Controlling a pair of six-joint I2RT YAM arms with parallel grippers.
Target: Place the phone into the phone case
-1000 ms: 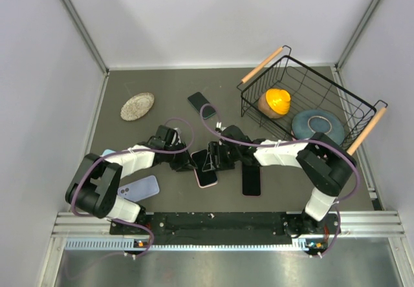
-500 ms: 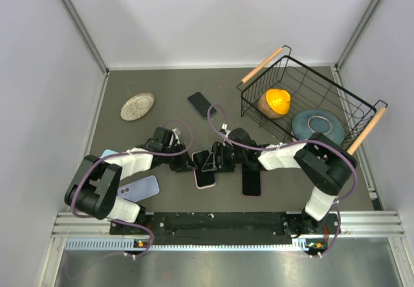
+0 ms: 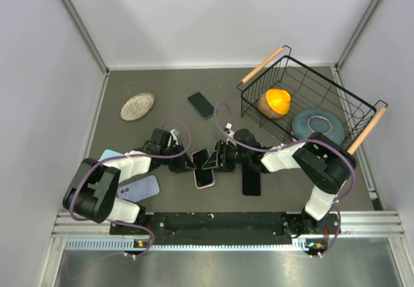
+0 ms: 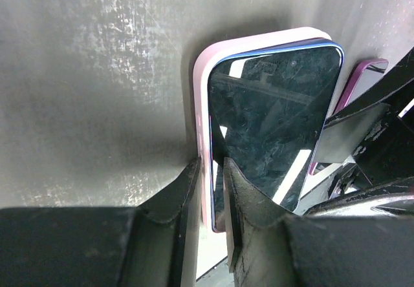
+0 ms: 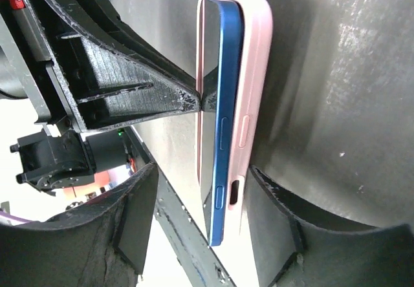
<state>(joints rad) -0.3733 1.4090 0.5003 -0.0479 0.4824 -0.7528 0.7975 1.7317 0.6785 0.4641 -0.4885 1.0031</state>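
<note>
A blue-edged phone (image 4: 272, 119) with a dark screen lies partly in a pink phone case (image 4: 202, 86) at the table's near middle. In the right wrist view the phone's (image 5: 226, 93) side stands proud of the case (image 5: 253, 74). My left gripper (image 4: 212, 164) is pinched on the case's long wall and the phone's edge. From above, the left gripper (image 3: 189, 163) is just left of the phone (image 3: 200, 158). My right gripper (image 5: 202, 174) is open and straddles phone and case. One of its fingers (image 5: 278, 209) touches the case's back.
A black phone (image 3: 251, 182) lies right of the pink case (image 3: 206, 180), another phone (image 3: 202, 105) farther back. A lavender case (image 3: 138, 188) and a light blue one (image 3: 108, 154) lie at the left. A wire basket (image 3: 343, 103) with an orange object, a blue plate (image 3: 318, 124) and a small dish (image 3: 137, 106) stand behind.
My left gripper's jaws have narrowed onto the case's edge. The right arm has turned slightly and its jaws have closed a little. Phone and case have barely moved.
</note>
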